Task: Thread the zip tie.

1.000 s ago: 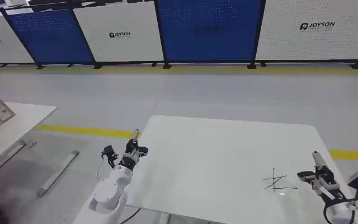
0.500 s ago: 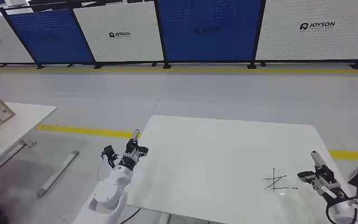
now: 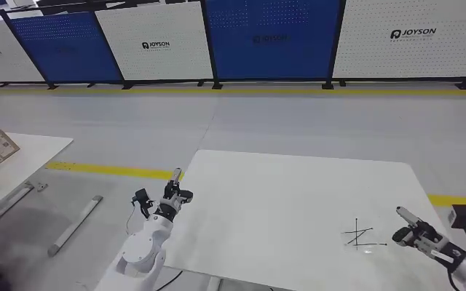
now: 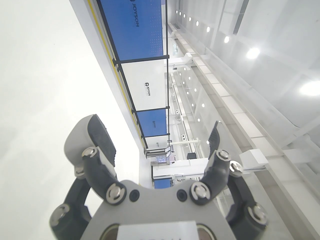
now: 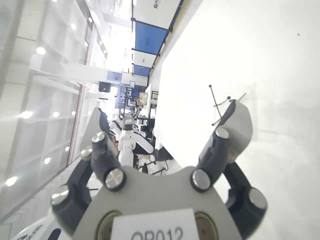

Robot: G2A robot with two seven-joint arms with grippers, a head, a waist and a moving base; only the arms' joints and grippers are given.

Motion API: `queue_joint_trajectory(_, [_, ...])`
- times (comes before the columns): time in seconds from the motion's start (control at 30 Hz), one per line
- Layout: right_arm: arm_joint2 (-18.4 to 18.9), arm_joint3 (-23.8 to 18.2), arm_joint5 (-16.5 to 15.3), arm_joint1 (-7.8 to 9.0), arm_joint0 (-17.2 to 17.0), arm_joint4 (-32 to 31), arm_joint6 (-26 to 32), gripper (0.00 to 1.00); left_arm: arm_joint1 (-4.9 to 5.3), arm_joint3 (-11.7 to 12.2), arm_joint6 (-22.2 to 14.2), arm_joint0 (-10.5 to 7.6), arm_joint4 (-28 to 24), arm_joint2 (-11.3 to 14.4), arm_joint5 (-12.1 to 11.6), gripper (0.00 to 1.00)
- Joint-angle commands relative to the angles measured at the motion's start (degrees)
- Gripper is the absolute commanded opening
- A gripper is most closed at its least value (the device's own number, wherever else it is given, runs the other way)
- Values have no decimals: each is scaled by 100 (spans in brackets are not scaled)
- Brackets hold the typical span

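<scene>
**Empty right gripper (image 3: 400, 223) poised beside zip ties (image 3: 357, 234)**

Jaws spread wide and holding nothing, the right gripper hangs just beside crossed black zip ties lying flat on the white table (image 3: 291, 204), seemingly lined up for a pickup. The left gripper (image 3: 179, 183), likewise open and empty, sits well apart from them, likely held clear until threading.

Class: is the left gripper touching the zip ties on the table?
Apart. The top view shows the left gripper at one edge of the table, the zip ties near the opposite edge, bare surface between them.
</scene>
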Motion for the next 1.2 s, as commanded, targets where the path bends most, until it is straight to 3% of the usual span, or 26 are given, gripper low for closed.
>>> queue_joint_trajectory(0.0, [-147,258,-58,10,200,-239,-99,100,0,0,0,0,0,0,0,100])
queue_joint_trajectory(0.87, [-179,301,-83,5,228,-238,-185,100,0,0,0,0,0,0,0,100])
queue_joint_trajectory(0.9, [-120,304,-136,8,228,-213,-247,100,0,0,0,0,0,0,0,100])
queue_joint_trajectory(1.0, [235,314,-683,46,10,83,-133,100,0,0,0,0,0,0,0,100])
queue_joint_trajectory(1.17, [458,550,-1236,132,-36,337,665,100,0,0,0,0,0,0,0,100])
